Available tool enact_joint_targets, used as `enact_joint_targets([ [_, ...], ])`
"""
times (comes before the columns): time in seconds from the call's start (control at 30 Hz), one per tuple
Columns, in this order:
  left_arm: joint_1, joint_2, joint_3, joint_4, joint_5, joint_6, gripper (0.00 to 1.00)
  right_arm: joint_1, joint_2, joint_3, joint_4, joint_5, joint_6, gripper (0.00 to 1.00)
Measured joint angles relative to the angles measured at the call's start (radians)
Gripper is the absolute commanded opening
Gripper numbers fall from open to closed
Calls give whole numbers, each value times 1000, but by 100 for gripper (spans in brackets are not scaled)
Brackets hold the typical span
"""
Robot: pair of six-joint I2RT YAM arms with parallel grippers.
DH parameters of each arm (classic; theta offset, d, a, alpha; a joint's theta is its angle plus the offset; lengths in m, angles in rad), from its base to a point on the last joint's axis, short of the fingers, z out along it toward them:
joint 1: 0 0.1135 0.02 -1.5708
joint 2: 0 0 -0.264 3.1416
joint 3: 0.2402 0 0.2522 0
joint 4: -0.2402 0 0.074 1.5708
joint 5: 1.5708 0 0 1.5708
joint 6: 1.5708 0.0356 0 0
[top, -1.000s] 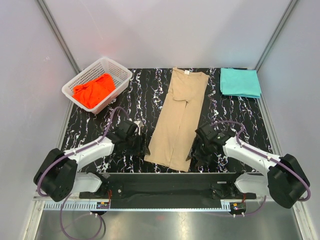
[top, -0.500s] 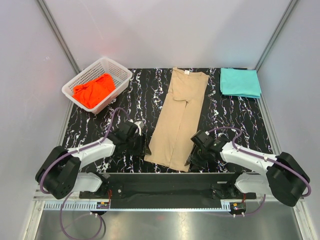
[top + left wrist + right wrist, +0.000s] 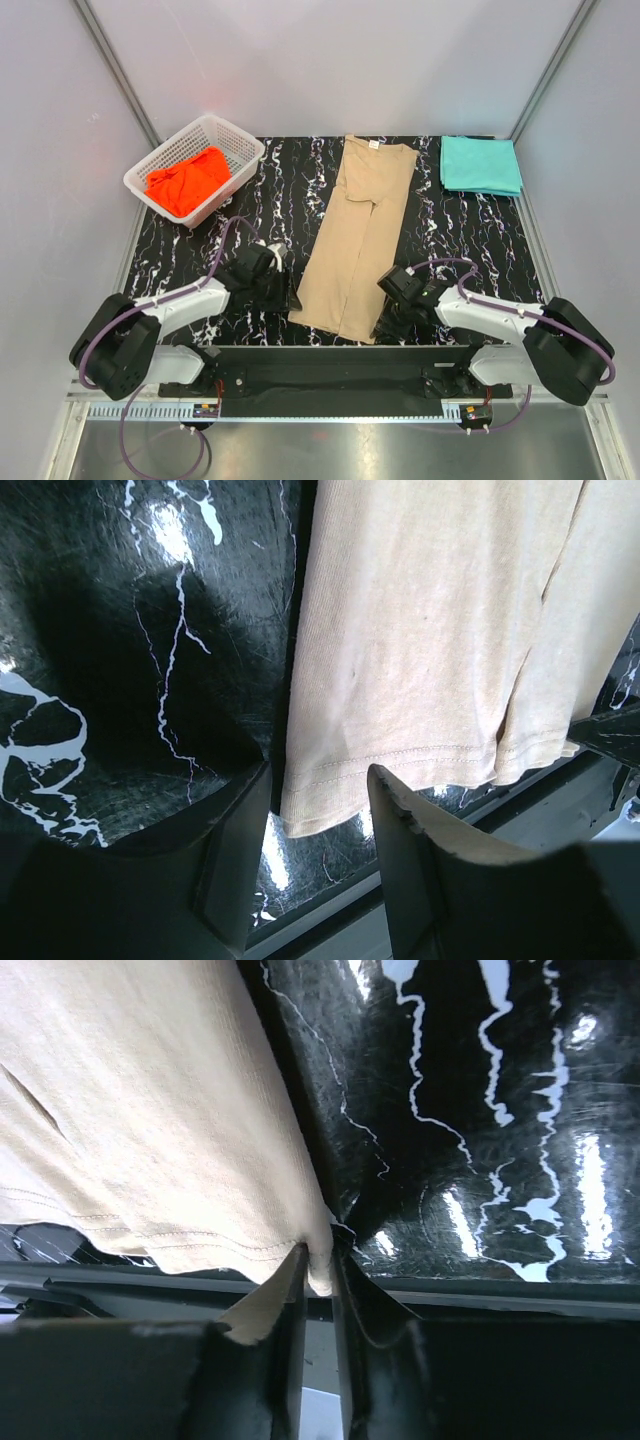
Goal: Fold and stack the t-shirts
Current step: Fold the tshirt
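Note:
The tan t-shirt (image 3: 360, 235) lies as a long strip down the middle of the black marble table. My right gripper (image 3: 320, 1265) is shut on its near right hem corner (image 3: 322, 1272), with the cloth pinched between narrow jaws right at the table's front edge. My left gripper (image 3: 318, 825) is open and straddles the near left hem corner (image 3: 310, 805), its fingers (image 3: 235, 850) clear of the cloth. From above, the left gripper (image 3: 292, 300) and right gripper (image 3: 383, 322) flank the shirt's near end. A folded teal t-shirt (image 3: 480, 165) lies at the back right. An orange-red t-shirt (image 3: 188, 180) is bunched in the basket.
The white lattice basket (image 3: 243, 143) stands at the back left corner. The table's front edge and the black base rail (image 3: 340, 365) run just below both grippers. Grey walls close in the sides and back.
My right gripper slid left to the shirt's near right corner and closed on it. My left gripper stayed at the near left corner and its jaws narrowed a little.

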Motion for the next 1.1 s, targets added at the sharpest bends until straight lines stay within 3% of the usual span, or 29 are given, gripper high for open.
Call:
enact_joint_targets([
  [0.2, -2, -23, -24, 5, 3, -14, 38, 5, 2, 0, 7, 0, 4, 3],
  [0.27, -5, -30, -30, -7, 3, -18, 29, 8, -8, 0, -5, 11, 4, 0],
  [0.33, -9, -41, -38, -21, 3, -23, 21, 8, -25, 0, -31, 25, 4, 0],
  [0.43, -18, -63, -42, -43, 3, -27, 1, 9, -59, 0, -85, 48, 3, 0],
  [0.57, -38, -92, -46, -46, 5, -43, 0, 9, -108, 0, -163, 69, -5, 0],
  [0.63, -54, -108, -54, -45, 8, -55, 10, 9, -127, 0, -191, 71, -10, 0],
  [0.7, -74, -125, -64, -45, 6, -69, 28, 9, -148, 0, -212, 71, -12, 13],
  [0.8, -103, -154, -82, -45, 4, -88, 49, 9, -183, 0, -238, 72, -15, 24],
  [1.1, -157, -145, -97, -22, 4, -116, 54, 9, -254, -14, -286, 74, -14, 36],
])
